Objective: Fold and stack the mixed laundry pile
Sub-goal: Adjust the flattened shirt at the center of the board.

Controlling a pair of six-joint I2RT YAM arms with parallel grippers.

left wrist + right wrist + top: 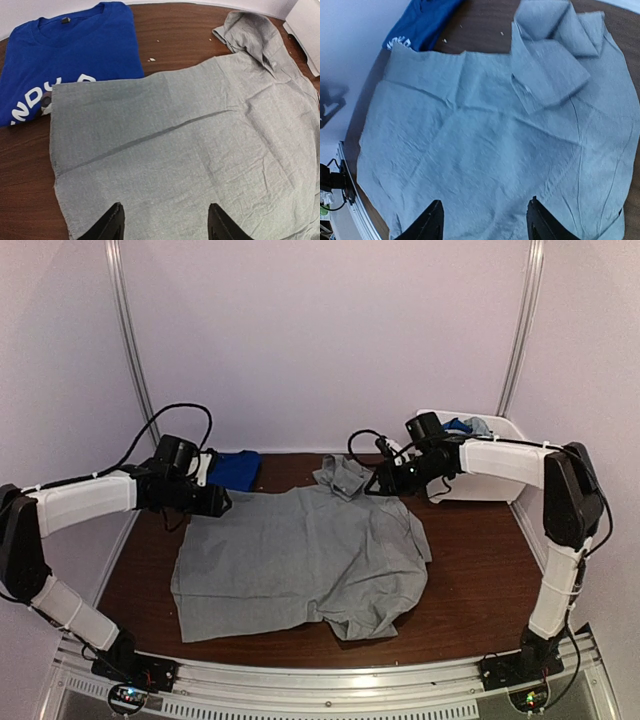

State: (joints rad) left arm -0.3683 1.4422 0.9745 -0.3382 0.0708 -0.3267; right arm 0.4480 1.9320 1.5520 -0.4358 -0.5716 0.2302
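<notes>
A large light-grey shirt (300, 560) (200, 150) (485, 135) lies spread flat over the middle of the brown table, one sleeve (345, 476) (550, 55) folded in at its far edge. A folded royal-blue shirt with white print (234, 469) (65, 55) (420, 25) lies at the far left, its edge under the grey one. My left gripper (222, 502) (167, 222) hovers open over the grey shirt's far-left corner. My right gripper (378, 480) (485, 220) hovers open over the folded sleeve, holding nothing.
A white plastic bin (480, 455) (305, 30) stands at the far right with blue and grey cloth (468, 426) in it. Walls close in at the back and sides. Bare table (480, 570) shows to the right of the grey shirt.
</notes>
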